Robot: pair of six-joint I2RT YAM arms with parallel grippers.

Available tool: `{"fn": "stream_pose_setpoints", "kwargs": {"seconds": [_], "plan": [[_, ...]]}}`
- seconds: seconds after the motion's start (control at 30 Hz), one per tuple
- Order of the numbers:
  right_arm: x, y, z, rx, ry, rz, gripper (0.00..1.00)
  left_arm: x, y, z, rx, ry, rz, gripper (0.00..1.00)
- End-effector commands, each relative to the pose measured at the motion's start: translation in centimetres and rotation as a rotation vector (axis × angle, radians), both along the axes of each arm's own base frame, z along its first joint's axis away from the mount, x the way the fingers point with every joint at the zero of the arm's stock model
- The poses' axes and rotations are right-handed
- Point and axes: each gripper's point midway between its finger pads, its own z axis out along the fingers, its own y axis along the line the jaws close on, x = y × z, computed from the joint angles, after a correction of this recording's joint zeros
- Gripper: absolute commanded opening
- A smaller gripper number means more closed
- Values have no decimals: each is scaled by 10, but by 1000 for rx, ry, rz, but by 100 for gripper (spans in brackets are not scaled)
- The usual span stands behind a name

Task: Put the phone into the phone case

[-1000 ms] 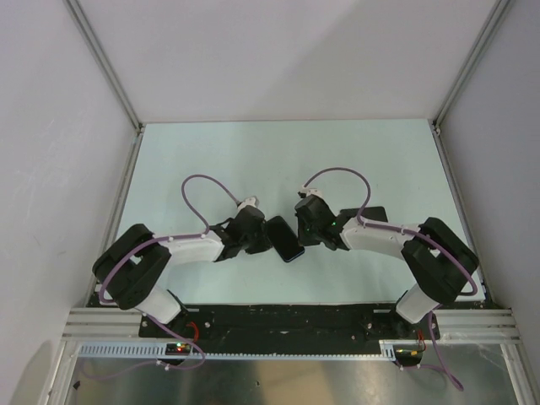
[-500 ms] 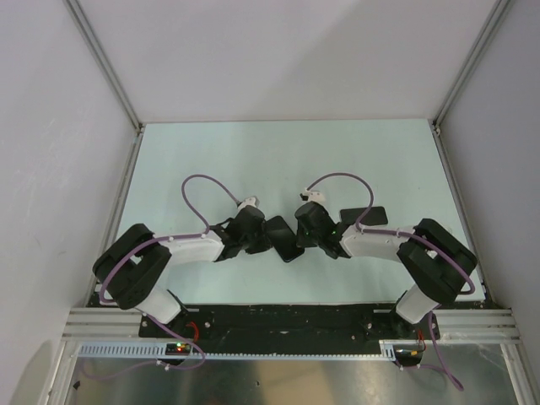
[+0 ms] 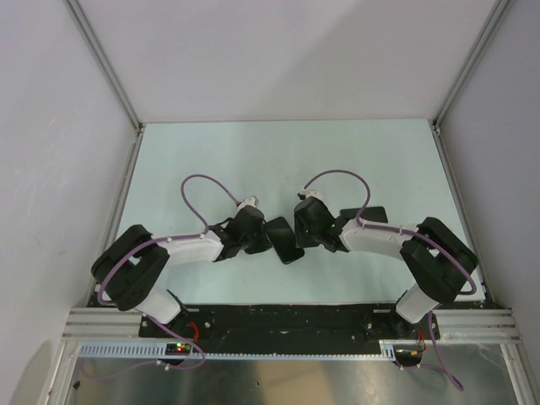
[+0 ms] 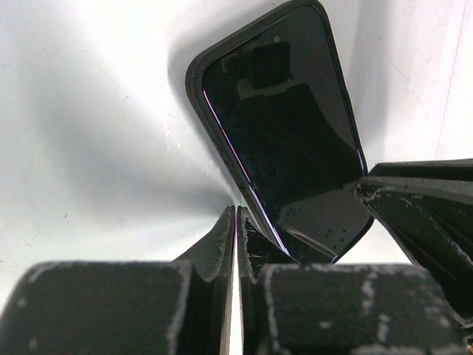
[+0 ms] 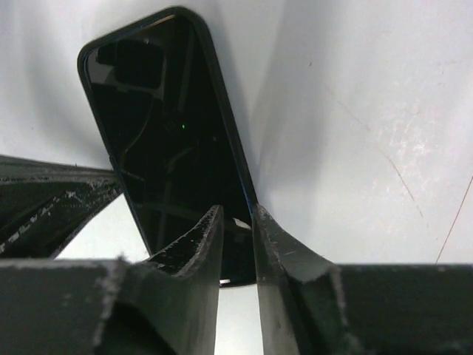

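Phone edge touched by shut left tool, right tool apart around it; phone case visible around the phone.

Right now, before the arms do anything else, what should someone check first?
1. Left gripper shut, tips against the phone edge: ok.
2. Right gripper gripping the phone: cannot tell; its fingers stand slightly apart astride the edge.
3. Phone resting on the table: cannot tell.
4. Phone case located: ok, around the phone; a flat black object lies partly hidden by the right arm.
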Motion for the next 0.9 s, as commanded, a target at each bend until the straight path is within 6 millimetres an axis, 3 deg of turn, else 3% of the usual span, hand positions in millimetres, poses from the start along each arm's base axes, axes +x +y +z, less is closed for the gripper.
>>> {"fn": "stream_pose_setpoints", "kwargs": {"seconds": [0.0,0.13,0.37,0.63,0.87], "plan": [[-36,-17,3,-87,108,96,31,7,1,24,-12,-60,-1,7],[-35,-10,17,-115,55,131,32,9,11,29,-3,-71,16,7],[-51,7,21,-146,20,190,27,14,24,35,-6,-87,43,7],[-54,25,27,-147,2,220,26,19,34,39,-13,-94,68,7],[-54,40,18,-152,16,240,25,19,39,39,-14,-95,79,8]]}}
